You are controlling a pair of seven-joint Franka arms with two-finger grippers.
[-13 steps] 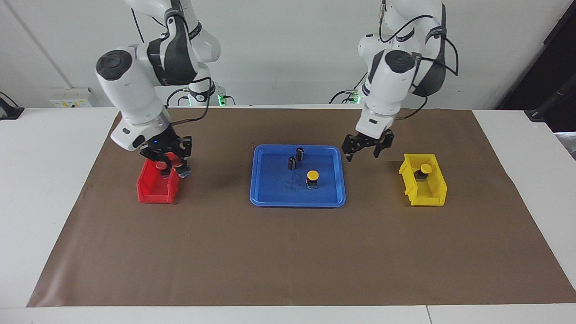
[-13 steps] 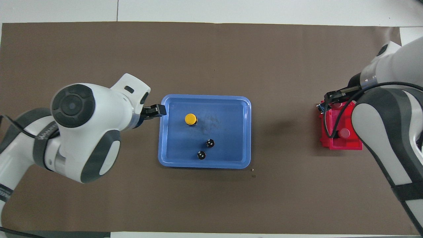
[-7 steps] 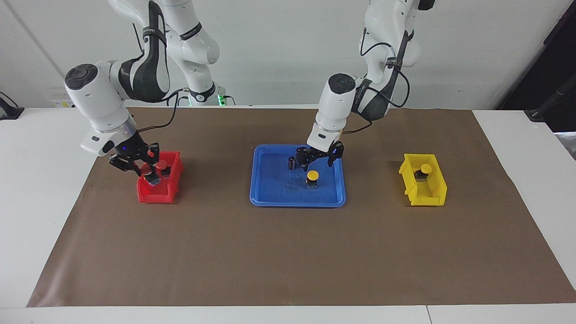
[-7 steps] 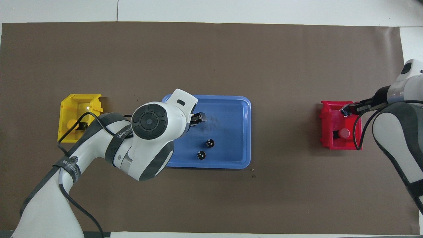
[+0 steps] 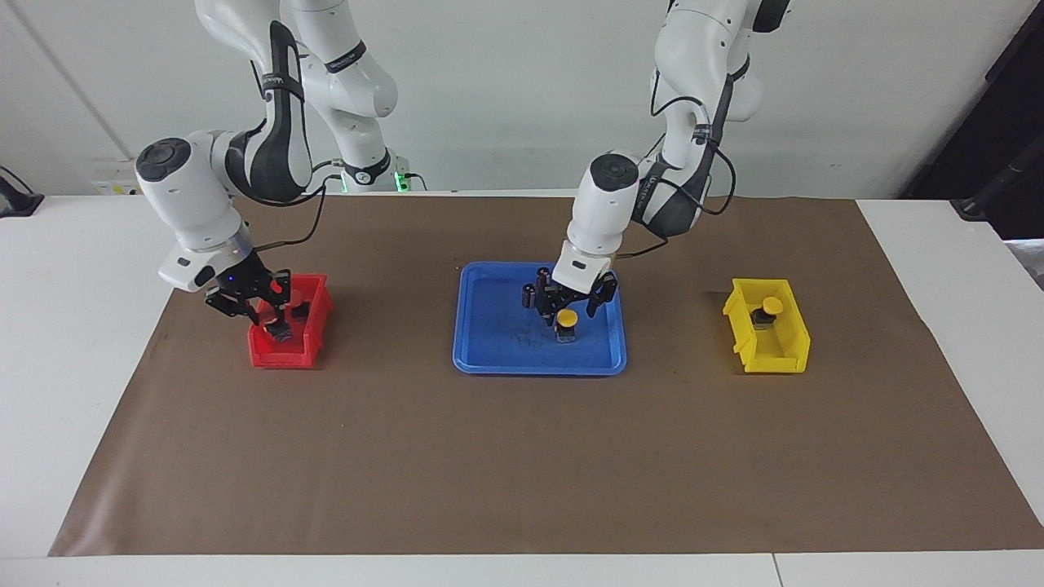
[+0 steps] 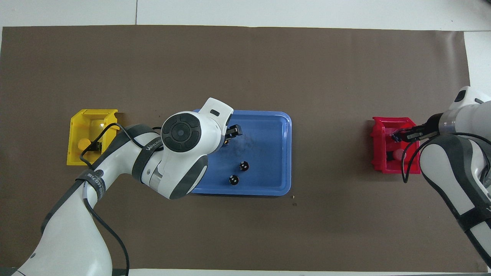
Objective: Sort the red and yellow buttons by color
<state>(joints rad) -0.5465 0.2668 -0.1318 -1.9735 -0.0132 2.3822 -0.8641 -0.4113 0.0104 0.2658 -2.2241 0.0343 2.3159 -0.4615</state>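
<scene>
White wall at the back, white table (image 5: 81, 367), and a big brown paper mat (image 5: 522, 456) over most of it.

At the right arm's end of the table, my right gripper (image 5: 265, 314) is down in the red bin (image 5: 281, 355), fingers pinched on a red button (image 5: 280, 328). The other red one (image 6: 399, 154) sits in that bin already. Looks like the drop-off step to me, so next it just needs to let go and lift clear.

In the middle, my left gripper (image 5: 568, 308) is low over the blue tray (image 5: 497, 359). Its fingers are apart, one either side of the last yellow button (image 5: 568, 317). That's the pick. The next move calls for a squeeze on the base and not bumping the two dark cylinders (image 6: 243, 166) nearer the robots.

At the left arm's end, the yellow bin (image 5: 771, 359) holds its first yellow button (image 5: 771, 305).
</scene>
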